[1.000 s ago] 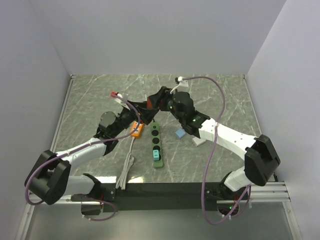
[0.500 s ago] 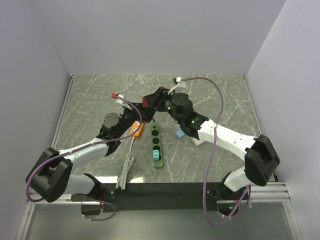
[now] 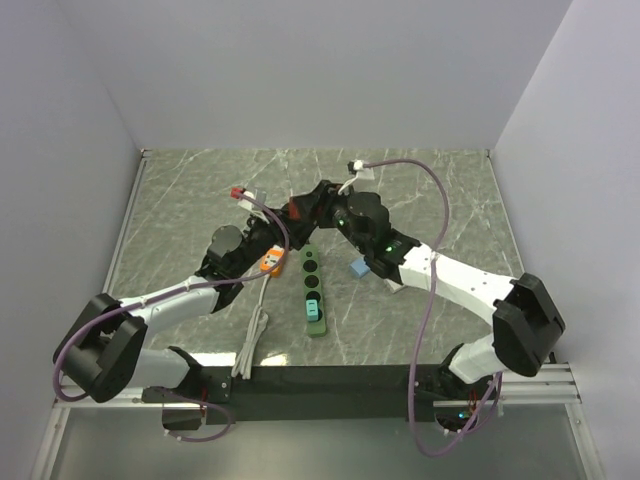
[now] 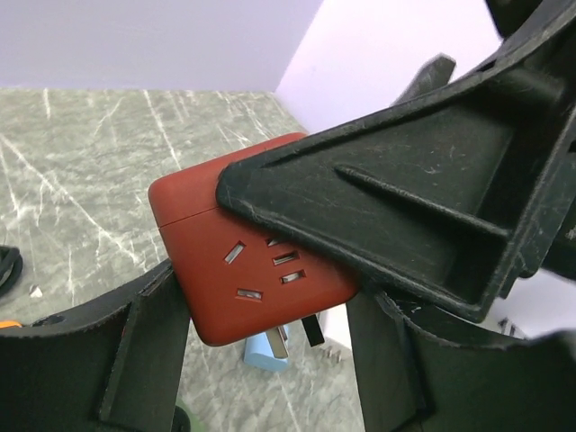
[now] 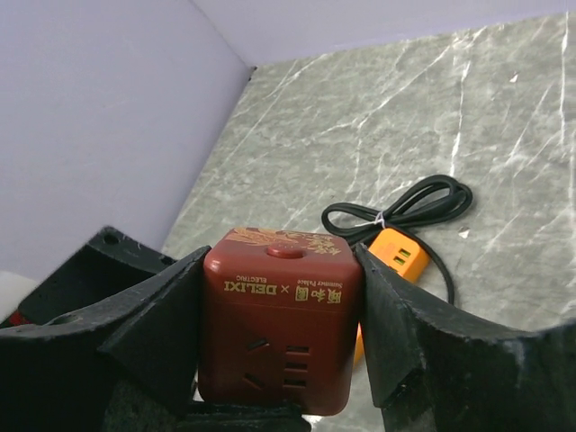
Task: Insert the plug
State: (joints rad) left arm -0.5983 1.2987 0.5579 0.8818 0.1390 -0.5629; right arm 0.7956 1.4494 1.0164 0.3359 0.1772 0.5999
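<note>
Cube plug, red, sits clamped between the fingers of the right pincer, held above the worktop, prongs on its underside. Left pincer straddles the same cube; whether it grips, I cannot tell. Green power strip lies beneath and just nearward of both, its length running near-to-far.

— Dark red all over the cube, gold lettering just under its top edge, a gold motif on the top face.
— Grey-green marble for the table, streaked with thin white veins.
— Centre of the overhead view: green for the power strip, with a teal piece near its lower end.
— Bright orange on the small block left of it, black on the coiled cord.
— Pale blue on the little block to the right, purple along the looping cables, white on the cable at lower left.
</note>
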